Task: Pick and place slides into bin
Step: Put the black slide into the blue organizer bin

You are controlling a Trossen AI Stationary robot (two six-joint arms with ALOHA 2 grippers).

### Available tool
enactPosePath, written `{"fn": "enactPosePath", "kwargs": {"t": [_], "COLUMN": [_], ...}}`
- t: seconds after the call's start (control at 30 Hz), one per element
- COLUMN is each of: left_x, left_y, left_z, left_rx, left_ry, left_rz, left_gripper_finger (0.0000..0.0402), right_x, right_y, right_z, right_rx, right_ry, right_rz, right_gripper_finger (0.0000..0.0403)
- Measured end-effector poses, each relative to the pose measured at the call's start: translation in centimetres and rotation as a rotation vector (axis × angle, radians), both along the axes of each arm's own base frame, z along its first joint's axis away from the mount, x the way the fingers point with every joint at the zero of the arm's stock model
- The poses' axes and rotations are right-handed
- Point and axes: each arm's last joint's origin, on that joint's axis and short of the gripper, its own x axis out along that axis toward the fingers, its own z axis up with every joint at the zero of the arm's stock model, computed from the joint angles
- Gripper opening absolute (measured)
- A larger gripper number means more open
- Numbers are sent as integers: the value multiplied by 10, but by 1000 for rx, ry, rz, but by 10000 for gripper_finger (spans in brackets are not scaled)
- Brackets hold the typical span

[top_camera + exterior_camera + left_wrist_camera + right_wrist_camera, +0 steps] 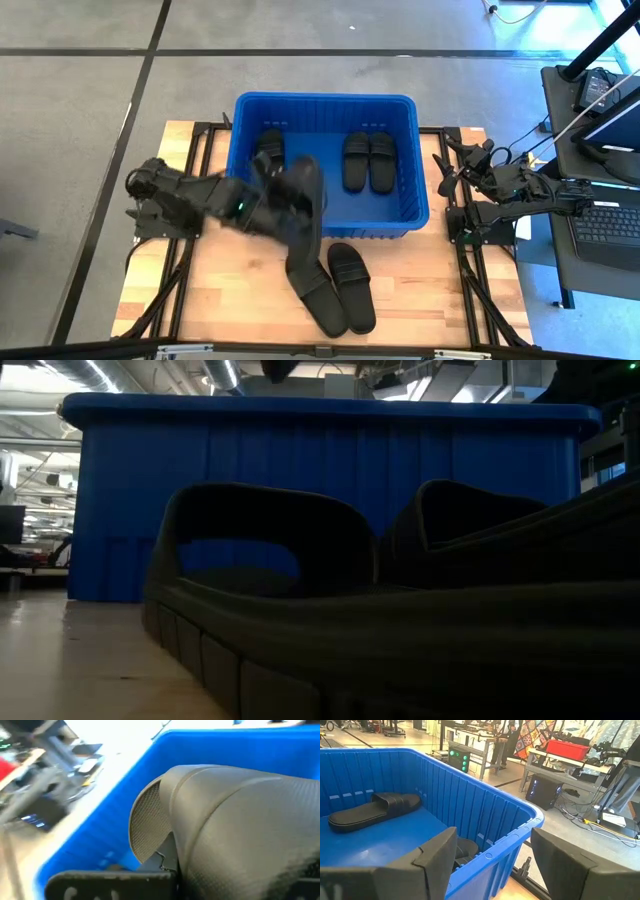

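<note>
My left gripper [266, 206] is shut on a black slide [306, 205], which hangs over the near left part of the blue bin [322, 98]. The slide's strap [235, 815] fills the left wrist view. Three slides lie inside the bin: one at the left [270, 146] and a pair at the right [370, 160]. Two more slides [318, 292] [352, 286] lie flat on the wooden table in front of the bin. My right gripper [492, 870] stands open beside the bin's right wall, holding nothing. My left gripper holds the slide at its left side by the strap [165, 855], coming from the table's left and slanting down, across the slide's length. The slide itself hides where the fingers close. It is lifted clear and tilted, over the bin's near wall [330, 232].
The bin [300, 430] stands at the table's far middle, its near wall right behind the two table slides [260, 590]. Bare wood lies to the left and right of those slides. A desk with a laptop [605, 215] stands beyond the table's right edge.
</note>
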Motion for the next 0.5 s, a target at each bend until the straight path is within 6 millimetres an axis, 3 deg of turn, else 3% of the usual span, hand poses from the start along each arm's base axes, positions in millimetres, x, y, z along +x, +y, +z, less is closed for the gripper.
{"fn": "enactPosePath", "kwargs": {"t": [0.27,0.5], "left_x": [16,22], "left_y": [74,129], "left_z": [-5,-25], "left_rx": [105,100], "left_ry": [221,425], "left_rz": [97,97], "left_gripper_finger": [7,7], "right_x": [0,0], "right_y": [0,0], "right_z": [0,0], "right_rx": [-2,-2], "right_ry": [2,2], "right_rz": [1,0], "right_gripper_finger": [255,255]}}
